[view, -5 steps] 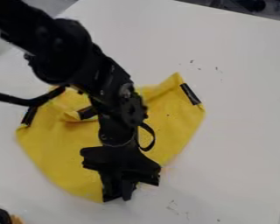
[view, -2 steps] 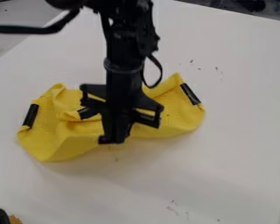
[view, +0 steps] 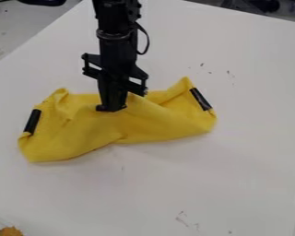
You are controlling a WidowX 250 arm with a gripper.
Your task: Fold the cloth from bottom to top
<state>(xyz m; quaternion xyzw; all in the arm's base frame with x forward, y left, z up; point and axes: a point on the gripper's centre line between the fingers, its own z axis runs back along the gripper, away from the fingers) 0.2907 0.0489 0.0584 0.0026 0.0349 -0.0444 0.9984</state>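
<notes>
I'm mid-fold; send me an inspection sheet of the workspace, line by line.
Surface: white tabletop, dark specks toward the upper right, reddish marks near the bottom.
Job's things: yellow cloth, wrinkled, partly folded, lying wider than deep; black strip at its left end, another at its right.
Clutter: orange-brown item in the bottom left corner, unidentified.
Gripper: black gripper down at the cloth's upper middle; grip on it can't be told.
Cables: black cable looping beside the arm.
Surroundings: grey surface beyond the table's upper left edge.
</notes>
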